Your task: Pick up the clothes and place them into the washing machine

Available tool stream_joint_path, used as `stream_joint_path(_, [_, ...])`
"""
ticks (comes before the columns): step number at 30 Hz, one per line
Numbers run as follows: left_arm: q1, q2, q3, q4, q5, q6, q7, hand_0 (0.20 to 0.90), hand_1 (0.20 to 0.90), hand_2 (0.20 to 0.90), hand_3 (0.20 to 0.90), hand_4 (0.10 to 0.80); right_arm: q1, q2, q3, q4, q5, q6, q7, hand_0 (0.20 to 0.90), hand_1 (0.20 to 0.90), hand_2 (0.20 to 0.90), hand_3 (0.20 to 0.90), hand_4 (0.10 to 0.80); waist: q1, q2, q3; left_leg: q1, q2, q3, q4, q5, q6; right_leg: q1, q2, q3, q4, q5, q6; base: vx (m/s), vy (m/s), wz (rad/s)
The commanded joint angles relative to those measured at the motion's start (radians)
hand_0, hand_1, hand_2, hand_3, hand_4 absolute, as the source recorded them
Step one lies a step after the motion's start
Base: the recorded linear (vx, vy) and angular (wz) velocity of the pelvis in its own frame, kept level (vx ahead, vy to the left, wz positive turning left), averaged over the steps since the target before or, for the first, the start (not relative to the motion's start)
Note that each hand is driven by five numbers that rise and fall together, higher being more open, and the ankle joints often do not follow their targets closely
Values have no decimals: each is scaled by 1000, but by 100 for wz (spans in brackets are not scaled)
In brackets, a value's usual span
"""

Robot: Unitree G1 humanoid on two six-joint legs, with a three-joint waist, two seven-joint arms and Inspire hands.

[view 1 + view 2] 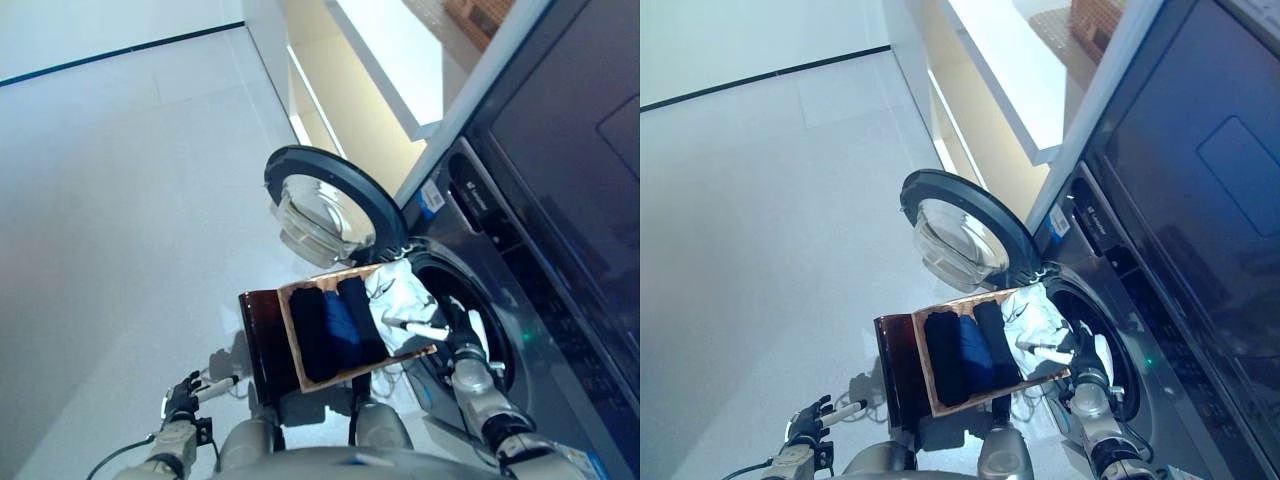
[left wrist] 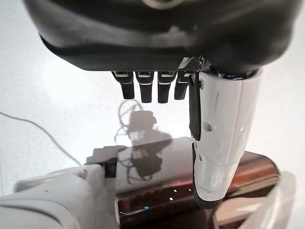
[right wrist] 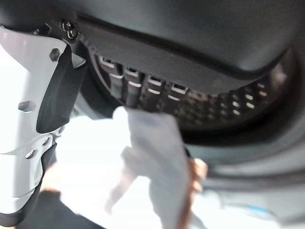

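A shallow wooden tray on a dark brown box holds rolled dark clothes, two black and one blue. A white cloth lies bunched at the tray's end, beside the washing machine's open drum. My right hand hovers at that cloth by the drum mouth. In the right wrist view its fingers are straight, with the white cloth just past them and the perforated drum behind. My left hand hangs open and idle, low beside the box.
The round washer door stands swung open over the floor beyond the tray. The machine's dark front panel fills the right side. A white counter runs along the far wall. Pale floor lies to the left.
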Motion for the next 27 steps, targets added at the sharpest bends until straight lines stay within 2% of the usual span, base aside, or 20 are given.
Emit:
stream_joint_path(1, [-51, 66, 1, 46, -9, -35, 17, 900, 900, 900, 900, 800, -113, -48, 2, 17, 26, -31, -9, 900, 900, 900, 900, 800, 26, -56, 44, -6, 4, 16, 117, -85, -68, -70, -110, 51, 79, 75, 55, -43, -26, 3])
stream_joint_path(7, [-54, 69, -17, 50, -12, -45, 12, 900, 900, 900, 900, 800, -161, -80, 0, 131, 49, -27, 2, 900, 900, 900, 900, 800, 45, -40, 55, -48, 2, 8, 119, -68, -72, -92, -111, 37, 68, 82, 52, -4, -20, 3])
stream_joint_path(16, [-42, 65, -24, 48, -1, -46, 14, 900, 900, 900, 900, 800, -176, -129, 2, 113, 5, -21, -15, 900, 900, 900, 900, 800, 48, -37, 56, -46, 4, -2, 119, -68, -75, -83, -110, 30, 73, 75, 53, 3, -13, 9])
stream_joint_path(27, [-45, 70, -2, 35, 5, -42, 16, 900, 900, 900, 900, 800, -137, -161, -11, -93, -73, -12, -42, 900, 900, 900, 900, 800, 29, -79, 60, -34, 7, 8, 144, -90, -71, -81, -111, 49, 87, 84, 58, -3, 0, 0])
